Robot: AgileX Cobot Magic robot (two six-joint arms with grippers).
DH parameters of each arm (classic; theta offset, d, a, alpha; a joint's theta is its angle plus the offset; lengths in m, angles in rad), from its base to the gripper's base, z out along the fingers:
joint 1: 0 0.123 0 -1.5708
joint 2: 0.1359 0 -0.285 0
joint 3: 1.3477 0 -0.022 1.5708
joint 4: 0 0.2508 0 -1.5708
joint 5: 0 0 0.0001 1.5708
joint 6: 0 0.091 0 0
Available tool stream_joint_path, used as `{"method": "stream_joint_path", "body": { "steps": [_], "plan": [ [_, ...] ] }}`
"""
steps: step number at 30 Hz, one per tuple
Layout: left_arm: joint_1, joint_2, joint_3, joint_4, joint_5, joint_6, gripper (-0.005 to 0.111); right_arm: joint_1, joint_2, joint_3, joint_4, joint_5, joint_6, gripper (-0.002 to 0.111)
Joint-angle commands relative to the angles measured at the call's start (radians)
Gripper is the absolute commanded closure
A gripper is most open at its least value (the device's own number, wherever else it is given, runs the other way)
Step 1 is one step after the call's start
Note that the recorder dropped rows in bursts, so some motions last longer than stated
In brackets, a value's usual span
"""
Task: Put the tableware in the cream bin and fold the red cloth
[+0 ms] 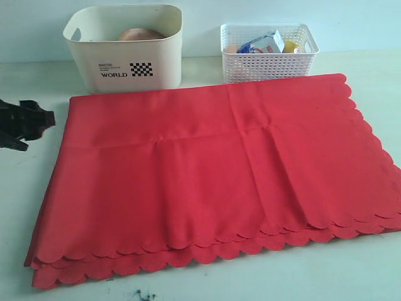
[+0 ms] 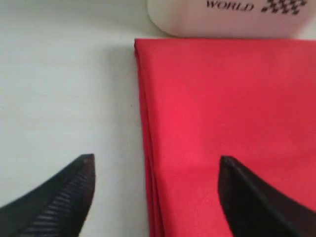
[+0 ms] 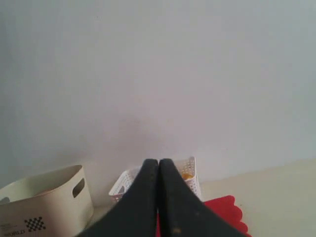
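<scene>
The red cloth (image 1: 213, 175) lies folded on the table, its scalloped edges stacked along the front and right. Behind its left part stands the cream bin (image 1: 125, 47), and the rim of a brown wooden plate (image 1: 140, 33) shows inside it. My left gripper (image 1: 25, 122) hovers at the cloth's left edge. In the left wrist view it (image 2: 155, 168) stands open, one finger over the bare table and one over the cloth (image 2: 222, 108), with the bin (image 2: 232, 17) beyond. My right gripper (image 3: 159, 165) is shut and empty, raised and facing the wall. It is out of the exterior view.
A white lattice basket (image 1: 269, 50) stands behind the cloth's right part, holding a blue-white carton (image 1: 262, 42) and yellow food (image 1: 290, 46). The basket (image 3: 190, 180) and cream bin (image 3: 44, 202) also show in the right wrist view. A pale wall runs behind.
</scene>
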Motion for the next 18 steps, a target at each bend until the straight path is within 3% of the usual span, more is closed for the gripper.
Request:
{"method": "stream_joint_path", "body": {
  "steps": [1,14,16,18],
  "plan": [
    [-0.025,0.153,-0.059,0.002,0.004,-0.008,0.024,-0.003,0.060,-0.003,-0.012,-0.027,0.003,0.108],
    [-0.088,0.408,-0.122,0.015,-0.113,-0.076,0.024,-0.003,0.092,-0.003,-0.039,-0.043,0.018,0.108],
    [-0.088,0.415,-0.126,0.015,-0.115,-0.079,0.032,-0.003,0.092,-0.003,-0.039,-0.043,0.018,0.108],
    [-0.088,0.412,-0.126,0.015,-0.115,-0.079,0.052,-0.003,0.095,-0.003,-0.039,-0.043,0.018,0.108]
  ]
}}
